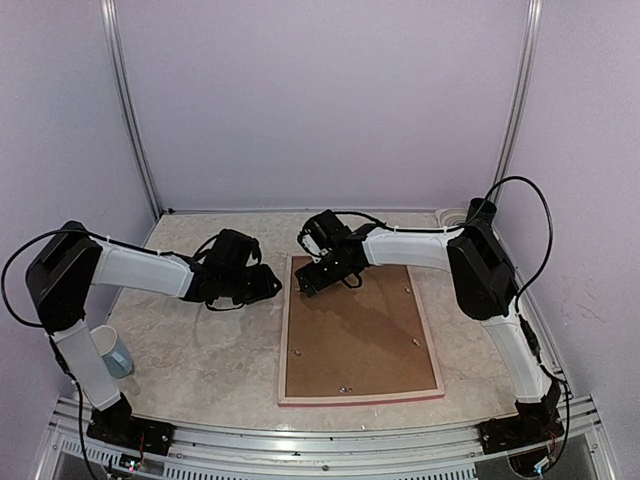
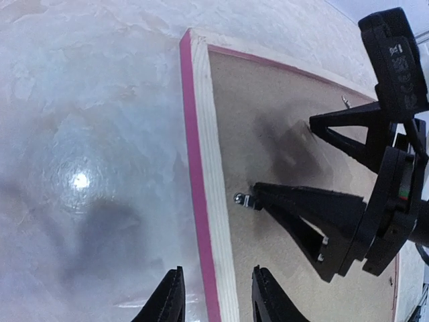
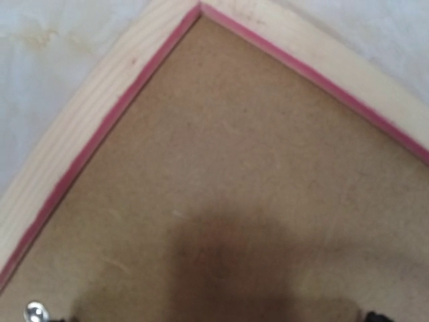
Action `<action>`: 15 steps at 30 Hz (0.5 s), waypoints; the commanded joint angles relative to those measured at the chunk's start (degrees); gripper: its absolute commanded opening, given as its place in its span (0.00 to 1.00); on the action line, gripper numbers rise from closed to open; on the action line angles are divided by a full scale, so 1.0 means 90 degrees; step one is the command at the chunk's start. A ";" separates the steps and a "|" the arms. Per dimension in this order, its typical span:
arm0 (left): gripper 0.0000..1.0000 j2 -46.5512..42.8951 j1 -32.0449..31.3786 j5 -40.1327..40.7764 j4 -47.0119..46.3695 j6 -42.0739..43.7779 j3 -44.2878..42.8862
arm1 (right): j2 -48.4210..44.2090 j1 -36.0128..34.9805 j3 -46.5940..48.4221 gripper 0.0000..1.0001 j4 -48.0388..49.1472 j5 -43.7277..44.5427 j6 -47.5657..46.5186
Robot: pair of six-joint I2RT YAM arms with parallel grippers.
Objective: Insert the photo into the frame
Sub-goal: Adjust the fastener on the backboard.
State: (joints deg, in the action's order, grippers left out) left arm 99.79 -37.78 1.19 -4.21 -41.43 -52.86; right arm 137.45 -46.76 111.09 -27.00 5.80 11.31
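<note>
The frame point(image 1: 284, 340) lies face down on the table, with its pale wood back and pink edge up. A brown backing board point(image 1: 360, 340) fills it. The photo is not in view. My left gripper point(image 1: 270, 285) is open, and in the left wrist view its fingers straddle the frame's left rail point(image 2: 208, 174) without gripping it point(image 2: 218, 275). My right gripper point(image 1: 312, 280) is open over the board's far left corner. In the left wrist view point(image 2: 285, 157) one fingertip touches a small metal tab point(image 2: 241, 198). The right wrist view shows that corner point(image 3: 87, 114) and the board point(image 3: 255, 154).
A pale blue mug point(image 1: 115, 350) stands at the table's left edge beside the left arm. More metal tabs sit on the board's right side point(image 1: 415, 340) and near side point(image 1: 345, 388). Enclosure walls close the back and sides. A white cable coil point(image 1: 455, 215) lies at the back right.
</note>
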 commanded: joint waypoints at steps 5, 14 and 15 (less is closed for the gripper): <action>0.35 0.0728 0.0038 -0.0093 0.0276 0.0248 -0.0812 | -0.0161 -0.0201 -0.0358 0.96 -0.0250 -0.0242 -0.0178; 0.35 0.1031 0.0008 -0.0316 0.0064 0.0160 -0.0693 | -0.0165 -0.0237 -0.0480 0.96 -0.0206 -0.0282 -0.0121; 0.35 0.1047 0.0012 -0.0360 0.0041 0.0165 -0.0697 | -0.0165 -0.0228 -0.0471 0.96 -0.0210 -0.0272 -0.0099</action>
State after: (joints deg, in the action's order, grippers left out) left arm 108.60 -37.80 -0.34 -2.92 -40.27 -59.51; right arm 136.18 -47.99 108.55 -25.78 4.62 10.48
